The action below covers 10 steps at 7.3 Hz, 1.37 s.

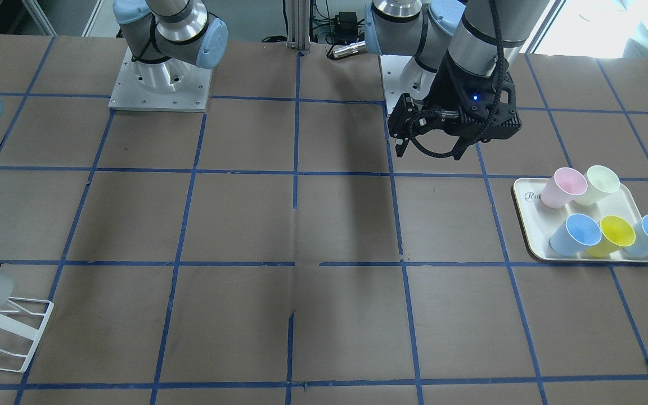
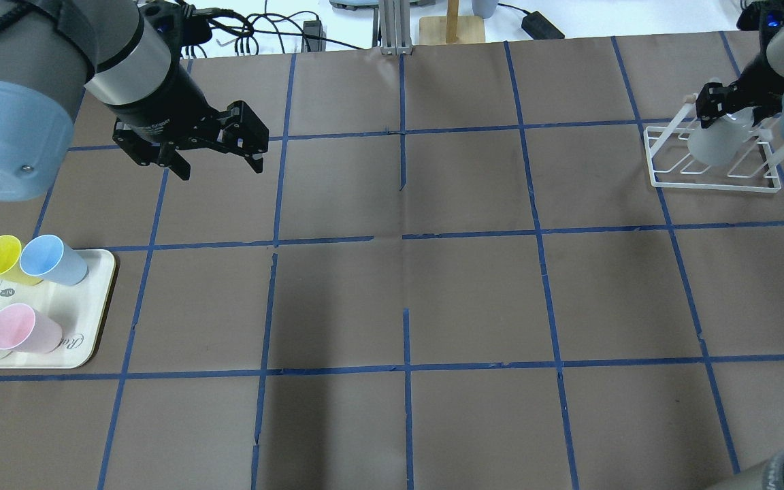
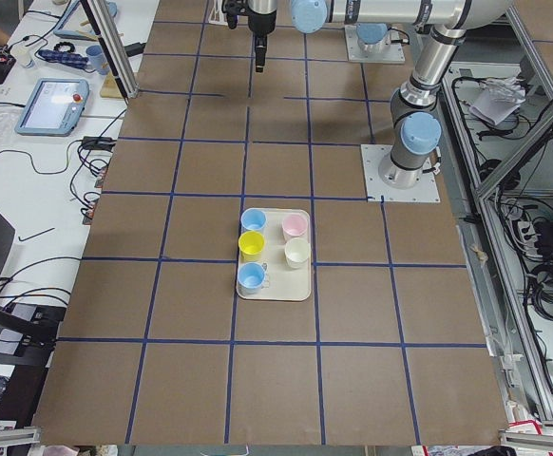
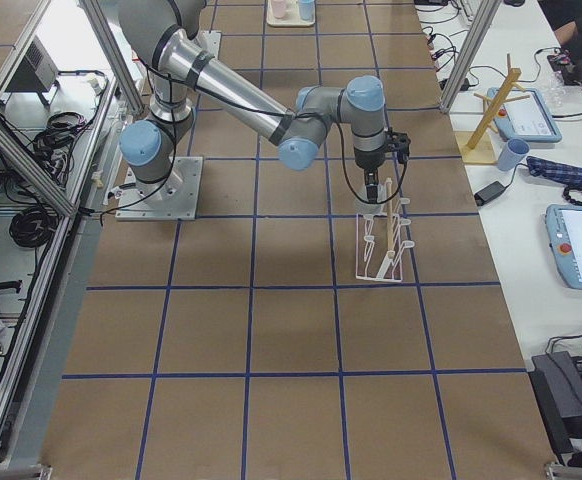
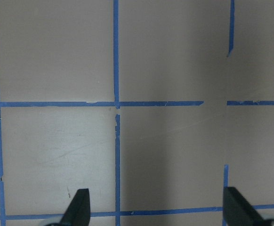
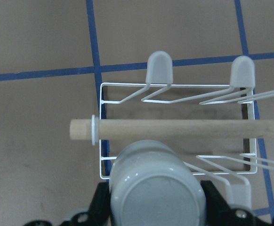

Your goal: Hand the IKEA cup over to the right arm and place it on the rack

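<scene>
Right gripper [image 2: 732,112] is clamped on the small, tapered, pale grey-white plastic cup [image 6: 157,188]. The cup sits between the gripper's fingers, directly over the white wire rack [image 6: 159,66] on the brown counter [image 2: 474,299]. It is inverted, closed base toward the wrist and mouth toward the prongs. Contact with the rack cannot be determined. Left gripper [image 2: 220,167] is well apart, fingers spread, holding nothing.

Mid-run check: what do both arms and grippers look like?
The left arm and right arm are silver-grey tubes with pale blue joint caps. The left gripper and right gripper are black, two-fingered. A black corrugated cable runs along the left arm; a small blue light glows on its wrist.
</scene>
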### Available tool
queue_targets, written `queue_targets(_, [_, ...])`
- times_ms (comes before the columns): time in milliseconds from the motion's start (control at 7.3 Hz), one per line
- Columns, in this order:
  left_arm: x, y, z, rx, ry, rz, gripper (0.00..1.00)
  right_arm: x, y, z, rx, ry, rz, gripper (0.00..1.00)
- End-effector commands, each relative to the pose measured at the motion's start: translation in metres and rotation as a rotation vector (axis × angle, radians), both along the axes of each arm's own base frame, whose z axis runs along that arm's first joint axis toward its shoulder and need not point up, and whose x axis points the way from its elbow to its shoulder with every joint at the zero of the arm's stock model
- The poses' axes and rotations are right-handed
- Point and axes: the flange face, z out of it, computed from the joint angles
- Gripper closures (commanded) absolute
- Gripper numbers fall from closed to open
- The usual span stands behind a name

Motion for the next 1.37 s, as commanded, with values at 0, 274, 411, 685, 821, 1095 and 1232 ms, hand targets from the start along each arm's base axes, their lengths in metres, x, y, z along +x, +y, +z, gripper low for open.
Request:
queue_targets(0, [0.001, -0.001, 0.002, -0.004, -0.004, 0.007, 0.0, -0.003, -0.006, -0.01, -0.018, 0.008, 0.002, 0.54])
queue_targets(274, [0.002, -0.001, 0.006, -0.009, -0.019, 0.012, 0.0, -0.002, -0.005, -0.014, -0.012, 0.0, -0.008, 0.46])
queue_targets(411, [0.006, 0.001, 0.005, 0.016, -0.044, 0.017, 0.0, -0.002, -0.005, -0.014, -0.007, -0.001, -0.006, 0.35])
queue_targets(685, [0.022, -0.012, 0.022, 0.076, -0.07, 0.045, 0.0, -0.002, -0.005, -0.012, -0.006, 0.001, -0.008, 0.0])
queue_targets(821, [0.022, -0.014, 0.027, 0.074, -0.072, 0.044, 0.0, -0.002, -0.004, -0.011, -0.006, 0.001, -0.009, 0.0])
queue_targets(1095, [0.022, -0.016, 0.025, 0.073, -0.071, 0.044, 0.0, 0.0, -0.002, -0.006, -0.009, 0.002, -0.007, 0.0])
queue_targets(1232, [0.02, -0.015, 0.026, 0.071, -0.07, 0.043, 0.0, 0.005, 0.005, 0.01, 0.003, -0.003, -0.004, 0.0])
